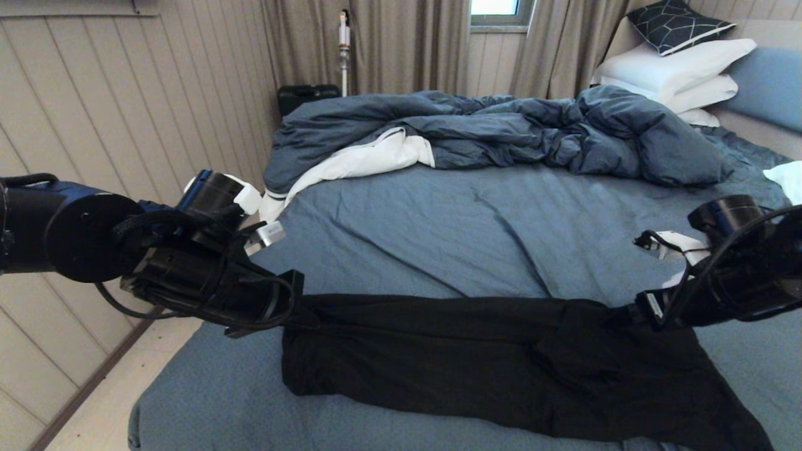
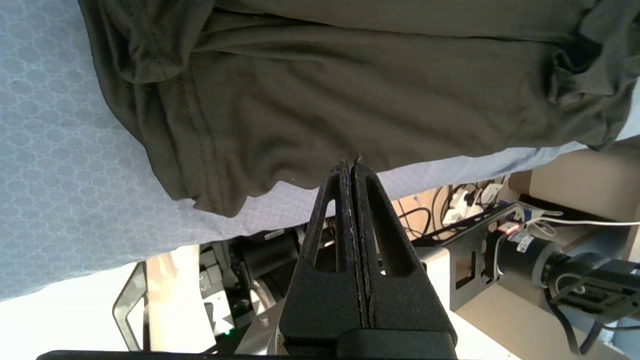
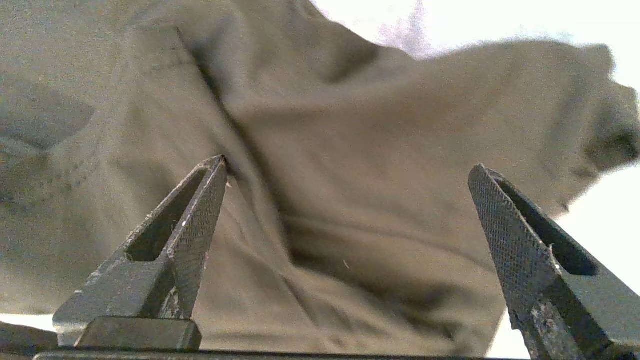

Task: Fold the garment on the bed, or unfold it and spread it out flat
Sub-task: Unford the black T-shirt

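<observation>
The black cotton T-shirt (image 1: 476,357) lies folded lower centre on the slate-blue bed (image 1: 438,238); left gripper (image 2: 353,167) jaws together at its edge, right gripper (image 3: 350,172) jaws apart, likely reaching to pinch.

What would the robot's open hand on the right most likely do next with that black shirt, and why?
Probably close on the cloth. The right hand is wide open with the black T-shirt right in front of its fingers, while the left hand is shut at the shirt's other end, so both could then lift or spread it.

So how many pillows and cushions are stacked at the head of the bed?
3, stacked at the bed's far right corner: a dark patterned cushion on top, a white pillow under it, another white pillow below. More may be hidden beneath.
</observation>
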Controlling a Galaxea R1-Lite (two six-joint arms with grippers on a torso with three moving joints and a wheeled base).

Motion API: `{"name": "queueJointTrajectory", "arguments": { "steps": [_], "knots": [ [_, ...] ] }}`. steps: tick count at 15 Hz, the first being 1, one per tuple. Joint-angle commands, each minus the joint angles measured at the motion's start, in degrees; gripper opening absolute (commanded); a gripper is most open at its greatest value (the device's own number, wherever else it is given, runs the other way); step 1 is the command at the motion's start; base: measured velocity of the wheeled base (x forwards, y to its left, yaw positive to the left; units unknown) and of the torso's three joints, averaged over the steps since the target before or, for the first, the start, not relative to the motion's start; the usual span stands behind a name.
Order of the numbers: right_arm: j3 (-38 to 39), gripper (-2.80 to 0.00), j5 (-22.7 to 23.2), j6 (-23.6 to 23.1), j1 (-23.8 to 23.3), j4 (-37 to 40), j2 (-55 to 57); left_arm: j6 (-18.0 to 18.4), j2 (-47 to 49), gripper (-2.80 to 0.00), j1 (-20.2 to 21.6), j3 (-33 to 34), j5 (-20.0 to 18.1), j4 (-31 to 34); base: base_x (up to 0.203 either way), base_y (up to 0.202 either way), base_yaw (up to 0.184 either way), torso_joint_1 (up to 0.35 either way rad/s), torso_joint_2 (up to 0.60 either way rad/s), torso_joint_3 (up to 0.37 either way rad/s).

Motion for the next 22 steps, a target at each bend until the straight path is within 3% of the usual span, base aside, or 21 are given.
{"name": "queueJointTrajectory", "arguments": {
  "steps": [1, 2, 3, 11, 15, 22],
  "knots": [
    [-0.47, 0.0, 0.0, -0.1, 1.03, 0.2, 2.05, -0.19, 0.89, -2.8, -0.02, -0.01, -0.13, 0.16, 0.0, 0.0, 0.0, 0.0, 0.0, 0.0],
    [0.11, 0.0, 0.0, -0.1, 1.83, 0.16, 2.02, -0.19, 1.07, -2.8, -0.02, 0.08, -0.13, 0.16, 0.0, 0.0, 0.0, 0.0, 0.0, 0.0],
    [0.55, -2.8, -0.09, -0.1, 2.44, 0.21, 1.92, -0.19, 1.24, -2.8, -0.02, 0.1, -0.13, 0.16, 0.0, 0.0, 0.0, 0.0, 0.0, 0.0],
    [-3.38, -2.8, 0.0, 0.75, 2.44, 0.3, -0.02, -0.27, 1.24, -2.8, 0.05, 0.7, -0.2, -0.02, 0.0, 0.0, 0.0, 0.0, 0.0, 0.0],
    [-12.44, -2.8, -0.07, 5.42, 1.59, 0.22, 1.41, -0.36, 0.58, -2.8, 0.24, 0.17, 0.03, -0.11, 0.0, 0.0, 0.0, 0.0, 0.0, 0.0],
    [-29.44, -2.8, -1.58, 9.61, 1.53, 0.22, 17.03, -0.34, 0.89, -2.8, 0.32, 0.26, 0.49, -4.59, 0.0, 0.0, 0.0, 0.0, 0.0, 0.0]
  ]
}}
